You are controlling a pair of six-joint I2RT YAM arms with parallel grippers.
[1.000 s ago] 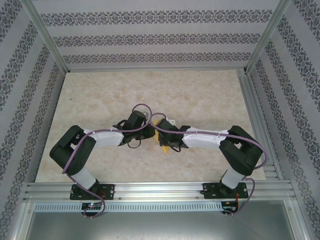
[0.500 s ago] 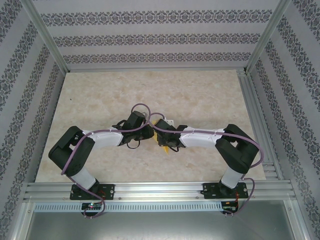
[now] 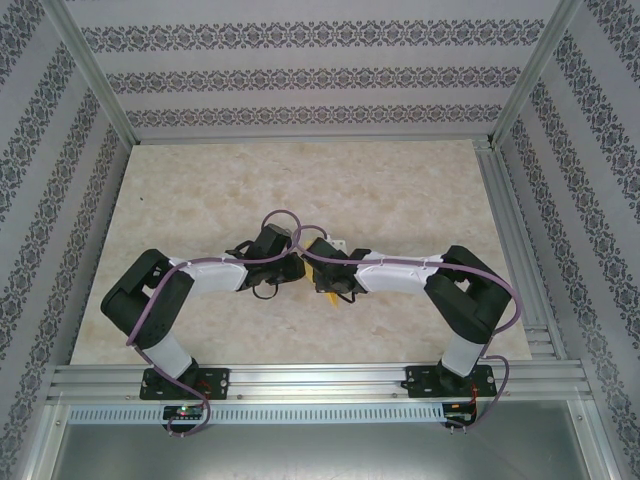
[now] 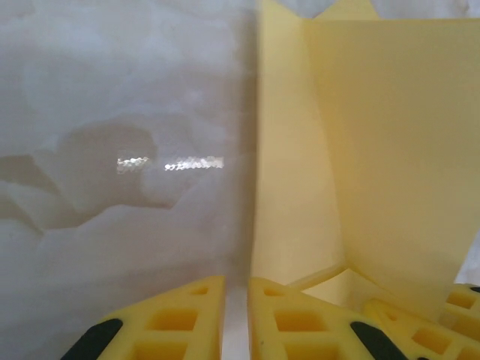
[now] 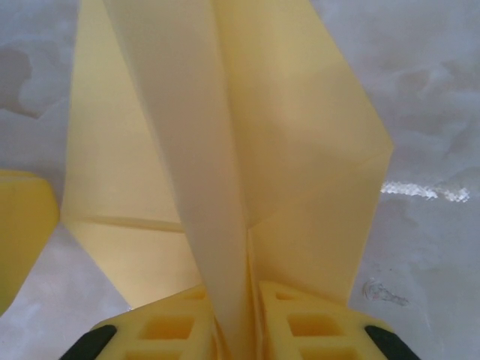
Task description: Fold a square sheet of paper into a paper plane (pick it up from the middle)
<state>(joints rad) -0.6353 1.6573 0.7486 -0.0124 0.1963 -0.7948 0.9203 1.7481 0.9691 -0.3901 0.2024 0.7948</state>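
1. Centrally, over the table [image 3: 400, 180], both arms are meeting nose to nose at the paper [image 5: 285, 150].
2. The right gripper [image 5: 234, 326] is pinching the paper's raised middle fold, with creased flaps spreading to either side.
3. The left gripper [image 4: 236, 322] is showing a narrow gap between its fingers. The paper's folded edge is running down to one finger's inner edge, and I cannot tell whether it is gripping.
4. The two grippers are sitting just beside each other.
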